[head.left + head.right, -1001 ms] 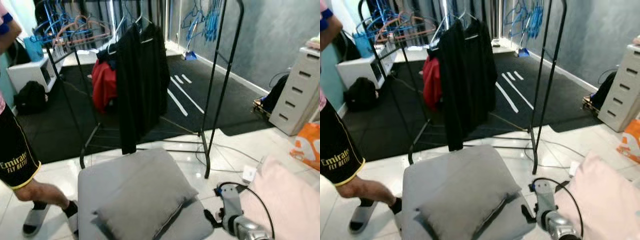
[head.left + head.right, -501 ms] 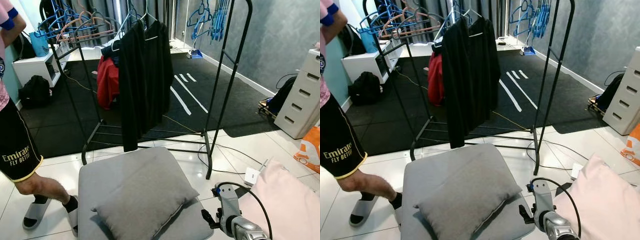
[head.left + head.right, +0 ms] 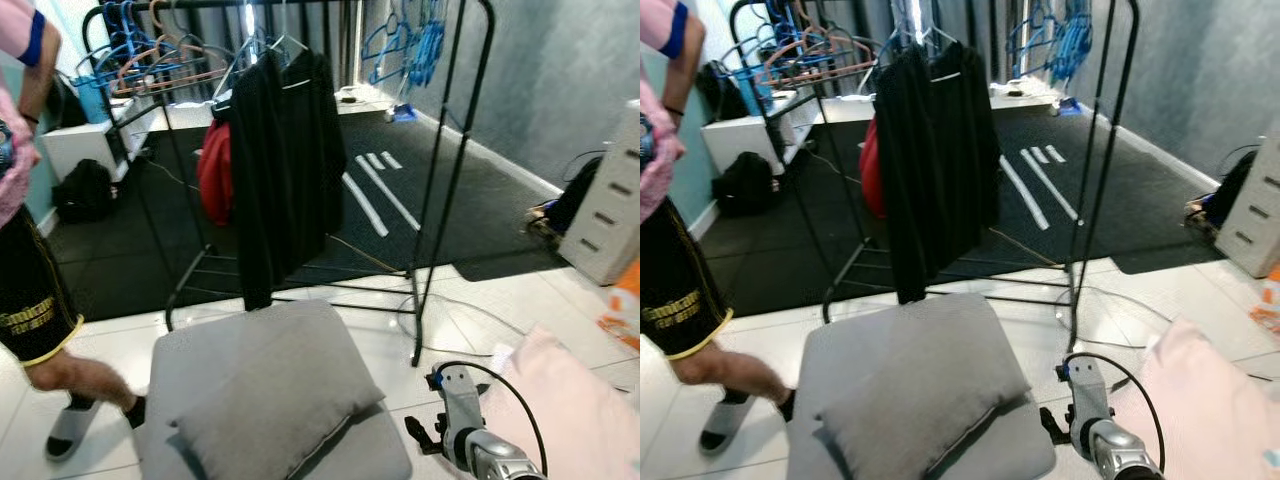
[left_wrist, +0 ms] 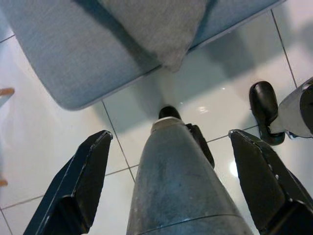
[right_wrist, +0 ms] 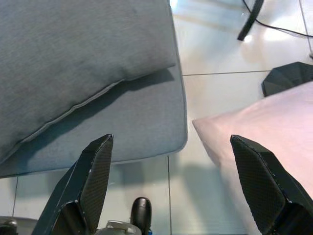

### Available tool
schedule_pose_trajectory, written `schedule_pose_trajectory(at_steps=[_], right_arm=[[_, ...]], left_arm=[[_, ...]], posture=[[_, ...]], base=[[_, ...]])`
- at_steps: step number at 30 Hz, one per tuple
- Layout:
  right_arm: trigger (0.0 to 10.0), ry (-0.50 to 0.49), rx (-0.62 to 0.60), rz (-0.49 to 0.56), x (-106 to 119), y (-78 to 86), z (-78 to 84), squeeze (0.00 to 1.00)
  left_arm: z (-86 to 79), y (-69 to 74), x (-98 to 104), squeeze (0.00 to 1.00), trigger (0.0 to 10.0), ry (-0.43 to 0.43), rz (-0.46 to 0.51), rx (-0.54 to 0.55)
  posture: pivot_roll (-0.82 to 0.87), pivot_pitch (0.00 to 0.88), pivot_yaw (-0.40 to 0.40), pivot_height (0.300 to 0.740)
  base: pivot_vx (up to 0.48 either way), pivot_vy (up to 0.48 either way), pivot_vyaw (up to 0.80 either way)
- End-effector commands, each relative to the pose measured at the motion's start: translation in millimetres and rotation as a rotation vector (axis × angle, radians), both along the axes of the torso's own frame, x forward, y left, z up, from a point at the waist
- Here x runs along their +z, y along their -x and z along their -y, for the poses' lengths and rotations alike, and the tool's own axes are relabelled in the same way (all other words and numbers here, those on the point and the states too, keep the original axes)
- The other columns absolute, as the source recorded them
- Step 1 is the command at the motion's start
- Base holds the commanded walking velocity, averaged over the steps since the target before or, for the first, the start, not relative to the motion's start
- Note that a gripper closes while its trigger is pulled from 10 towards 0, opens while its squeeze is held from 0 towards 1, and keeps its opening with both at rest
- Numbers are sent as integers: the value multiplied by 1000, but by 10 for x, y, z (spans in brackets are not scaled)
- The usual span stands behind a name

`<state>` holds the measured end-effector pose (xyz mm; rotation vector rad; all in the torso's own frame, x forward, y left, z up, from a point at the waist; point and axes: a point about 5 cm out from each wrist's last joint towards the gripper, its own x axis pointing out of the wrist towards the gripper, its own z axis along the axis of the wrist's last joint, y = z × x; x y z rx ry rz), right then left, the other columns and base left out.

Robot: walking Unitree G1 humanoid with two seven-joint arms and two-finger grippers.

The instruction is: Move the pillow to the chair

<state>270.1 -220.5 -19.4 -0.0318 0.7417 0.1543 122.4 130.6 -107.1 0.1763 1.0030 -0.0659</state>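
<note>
Right wrist view shows you the grey pillow (image 5: 73, 54) lying on the chair seat (image 5: 146, 132), reaching its near edge, just ahead of the empty, wide-spread right gripper (image 5: 171, 196).

Grey pillow (image 3: 275, 395) lying flat on grey cushioned chair (image 3: 190, 360)

blurred yellow lettering on a person's black shorts (image 3: 30, 318), too smeared to read

Black garments (image 3: 283, 170) hang on a clothes rack (image 3: 455, 150) — a person (image 3: 25, 290) stands beside it.
</note>
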Motion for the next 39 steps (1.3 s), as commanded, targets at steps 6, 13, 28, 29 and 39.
schedule_pose_trajectory(at_steps=[6, 13, 28, 29, 39], right_arm=[[10000, -22, 12, -21, -35, 17, -76, 0], [10000, -32, 28, -30, -42, 24, -96, 0], [10000, -30, 22, -43, -52, 35, -86, 0], [10000, -31, 20, -43, -51, 34, -85, 0], [10000, -30, -6, -56, -55, 38, -63, 0]], left_arm=[[34, 52, -18, 0, 10000, -8, -23, 2], [20, 48, -16, 0, 10000, -36, -19, 12], [23, 52, -17, 0, 10000, -39, -21, 24], [23, 51, -17, 0, 10000, -39, -20, 25], [20, 51, -16, 0, 10000, -46, -18, 36]], posture=[[-153, 0, -26, 740], [-151, 0, -24, 740], [-146, 0, -30, 740], [-145, 0, -30, 740], [-147, 0, -29, 731]], base=[[0, 0, 0], [0, 0, 0], [0, 0, 0], [0, 0, 0], [0, 0, 0]])
